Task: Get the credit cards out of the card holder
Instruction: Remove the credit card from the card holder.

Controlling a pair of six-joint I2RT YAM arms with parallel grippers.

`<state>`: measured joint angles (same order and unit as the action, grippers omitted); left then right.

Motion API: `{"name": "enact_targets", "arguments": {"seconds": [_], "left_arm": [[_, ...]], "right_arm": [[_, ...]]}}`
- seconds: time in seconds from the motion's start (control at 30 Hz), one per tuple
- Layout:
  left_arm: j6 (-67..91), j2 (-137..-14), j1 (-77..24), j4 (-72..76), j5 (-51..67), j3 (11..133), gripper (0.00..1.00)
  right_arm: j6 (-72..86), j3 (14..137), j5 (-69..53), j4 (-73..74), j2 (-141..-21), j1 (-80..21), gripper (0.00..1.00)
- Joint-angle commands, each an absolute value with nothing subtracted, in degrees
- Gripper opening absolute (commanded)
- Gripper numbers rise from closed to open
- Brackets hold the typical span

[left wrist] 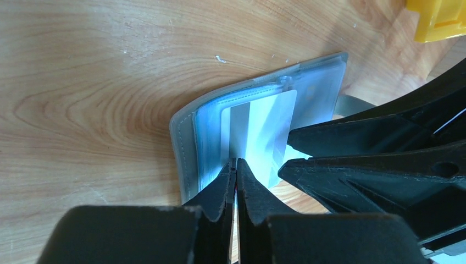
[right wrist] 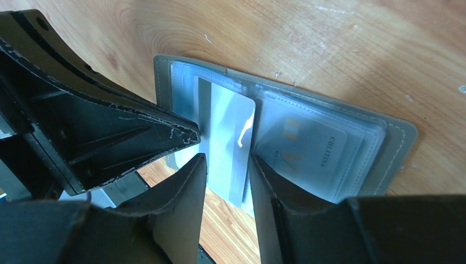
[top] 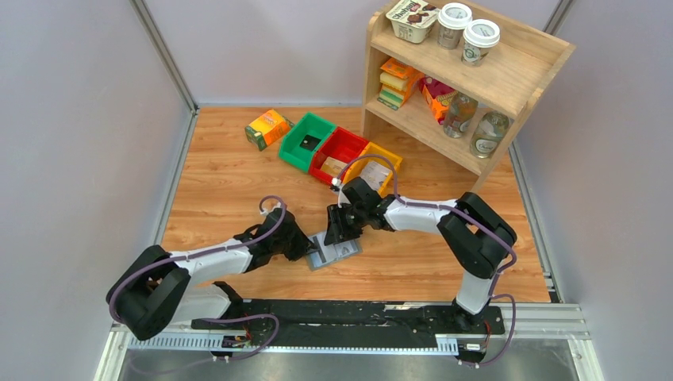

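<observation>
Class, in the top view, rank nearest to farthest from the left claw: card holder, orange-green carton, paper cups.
1. card holder, right at the left claw.
2. orange-green carton, back left.
3. paper cups, atop the shelf, back right.

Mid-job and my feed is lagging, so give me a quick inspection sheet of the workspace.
Surface: wood table, no spills seen.
Job's things: holder lies open; silver card partly out of its pocket; second card inside a clear pocket.
Clutter: green, red and yellow bins and a carton at the far side.
Grippers: left gripper jaws shut, tips on the silver card's face; right gripper jaws apart, straddling that card.
Cables: purple cable loops over each arm, off the holder.
Surroundings: shelf with cups and bottles at far right; grey walls.
</observation>
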<state>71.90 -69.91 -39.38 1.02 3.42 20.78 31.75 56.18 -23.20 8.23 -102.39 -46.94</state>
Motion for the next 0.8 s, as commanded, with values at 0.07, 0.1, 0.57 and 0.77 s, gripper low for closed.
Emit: {"name": "enact_targets", "arguments": {"seconds": [0.07, 0.1, 0.57, 0.77], "left_arm": [[75.8, -67.8, -39.0, 1.4, 1.7, 16.2, 0.07], [75.8, -67.2, -39.0, 1.1, 1.5, 15.9, 0.07], [77.8, -67.1, -37.9, 3.1, 2.3, 12.9, 0.07], [77.8, -66.5, -37.5, 2.3, 2.0, 12.8, 0.06]], "right_arm": [[32.6, 55.8, -24.0, 6.1, -104.4, -46.6, 0.4], [32.5, 55.7, -24.2, 5.8, -104.5, -46.6, 0.4], [34.0, 53.8, -27.8, 1.2, -106.1, -44.9, 0.28], [34.0, 51.6, -30.6, -2.9, -103.5, -43.9, 0.26]]}}
